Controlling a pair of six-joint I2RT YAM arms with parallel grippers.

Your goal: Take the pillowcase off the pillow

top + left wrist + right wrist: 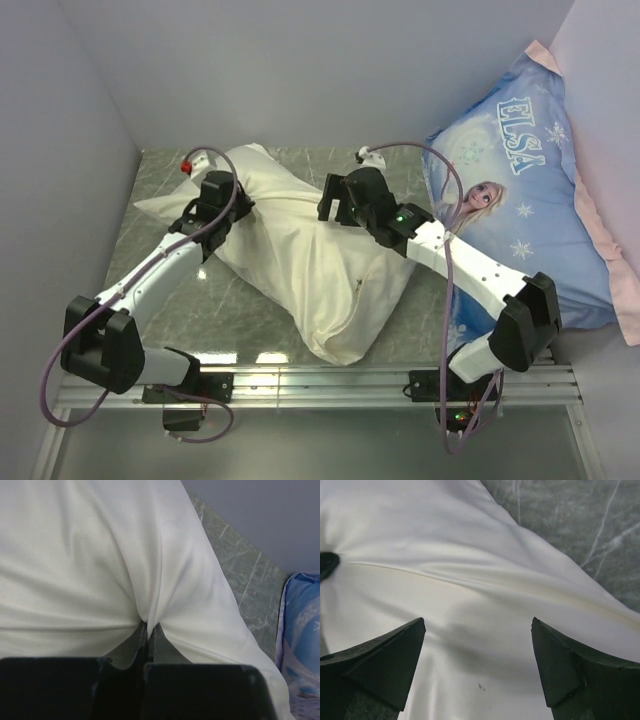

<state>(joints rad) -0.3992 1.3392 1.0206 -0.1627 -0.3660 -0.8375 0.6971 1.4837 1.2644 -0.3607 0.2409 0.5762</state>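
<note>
The cream pillowcase (pixel 310 270) lies diagonally across the table, plump with the pillow inside it; I see no bare pillow surface. My left gripper (pixel 238 205) is shut on a pinched fold of the pillowcase (pixel 150 555) near its far left end; the fabric gathers into the closed fingertips in the left wrist view (pixel 148 630). My right gripper (pixel 335 200) is open and empty, its fingers (pixel 400 655) spread just above the middle of the pillowcase (pixel 480 595).
A large blue ELSA pillow (pixel 520 200) leans against the right wall, also in the left wrist view (pixel 302 630). Grey walls close in the left, back and right. The grey marble tabletop (pixel 149 228) shows around the pillowcase.
</note>
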